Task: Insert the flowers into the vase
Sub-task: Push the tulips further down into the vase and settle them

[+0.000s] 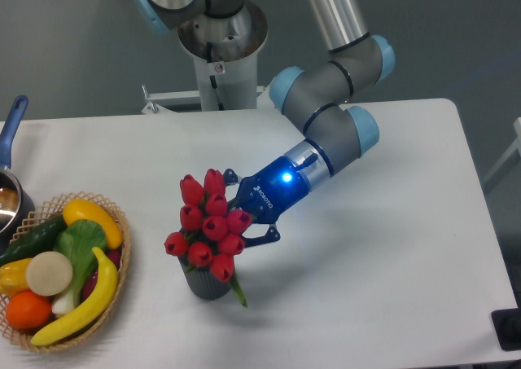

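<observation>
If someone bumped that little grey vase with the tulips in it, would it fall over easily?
Probably fairly easily. The vase looks small and narrow, while the flowers stand taller and wider than it and lean left, so it seems top-heavy. Its round ribbed body would likely roll once down. For now the gripper, behind the blooms, may be steadying the bunch.

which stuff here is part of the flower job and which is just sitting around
Part of the job:
- the flowers, red tulip bunch
- the vase, dark grey, under the bunch
- the gripper, at the bunch

Just lying about:
- wicker basket of fruit and vegetables
- pot at the left edge
</observation>
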